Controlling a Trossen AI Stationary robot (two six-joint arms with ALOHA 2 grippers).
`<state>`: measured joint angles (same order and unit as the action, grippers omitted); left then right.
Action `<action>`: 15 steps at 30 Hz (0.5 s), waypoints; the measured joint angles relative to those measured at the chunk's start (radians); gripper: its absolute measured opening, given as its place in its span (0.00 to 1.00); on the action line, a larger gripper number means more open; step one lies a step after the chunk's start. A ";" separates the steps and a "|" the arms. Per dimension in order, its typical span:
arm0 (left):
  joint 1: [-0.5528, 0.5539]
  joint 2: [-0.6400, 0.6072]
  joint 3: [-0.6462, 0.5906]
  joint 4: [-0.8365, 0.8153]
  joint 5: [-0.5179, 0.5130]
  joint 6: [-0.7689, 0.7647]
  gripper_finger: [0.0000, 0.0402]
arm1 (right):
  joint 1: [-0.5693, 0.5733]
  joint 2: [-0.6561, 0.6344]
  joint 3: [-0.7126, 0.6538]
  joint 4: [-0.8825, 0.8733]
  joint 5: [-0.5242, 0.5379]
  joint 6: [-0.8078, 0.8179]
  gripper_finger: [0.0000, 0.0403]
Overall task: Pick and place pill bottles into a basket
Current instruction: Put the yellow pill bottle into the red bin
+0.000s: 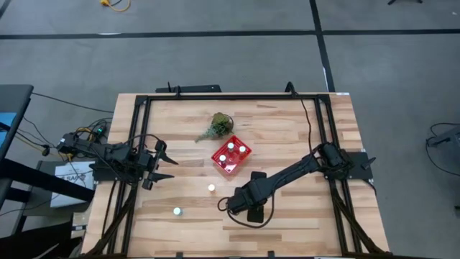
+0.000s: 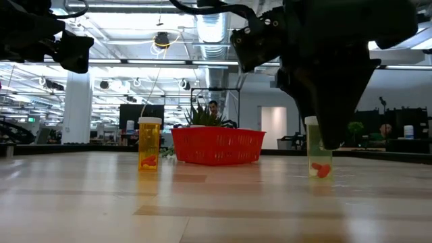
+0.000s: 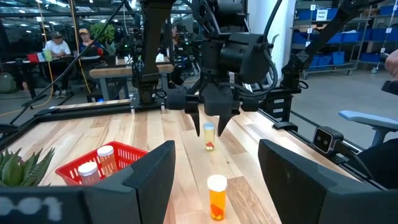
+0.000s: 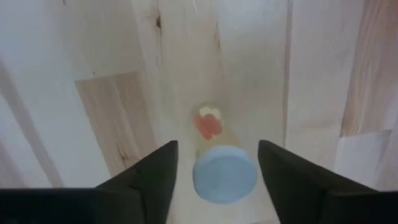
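The red basket sits mid-table with three white-capped pill bottles in it; it also shows in the low view. Two bottles stand loose on the table. My right gripper is open, pointing down over another bottle, which stands upright on the table. Its fingers stand on either side of the white cap with a gap at each side. In the high view the gripper hides this bottle. My left gripper is open and empty at the table's left edge.
A green leafy clump lies just beyond the basket. An orange bottle stands between my left gripper and the right one. A black frame runs around the table top. People sit in the room beyond the table.
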<state>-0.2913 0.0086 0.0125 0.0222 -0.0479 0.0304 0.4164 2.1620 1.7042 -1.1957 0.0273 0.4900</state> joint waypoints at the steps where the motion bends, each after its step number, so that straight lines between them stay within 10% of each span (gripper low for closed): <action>1: 0.000 0.000 0.000 0.000 0.000 0.000 0.55 | 0.000 0.000 0.000 0.001 0.000 0.000 0.49; 9: 0.000 0.000 0.000 0.000 0.000 0.000 0.55 | -0.002 0.000 0.000 0.030 0.005 -0.009 0.25; 15: 0.000 0.000 0.000 0.000 0.000 0.000 0.55 | -0.024 0.000 0.000 0.045 0.004 -0.028 0.27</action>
<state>-0.2912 0.0083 0.0127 0.0222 -0.0479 0.0303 0.3927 2.1620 1.7042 -1.1503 0.0311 0.4620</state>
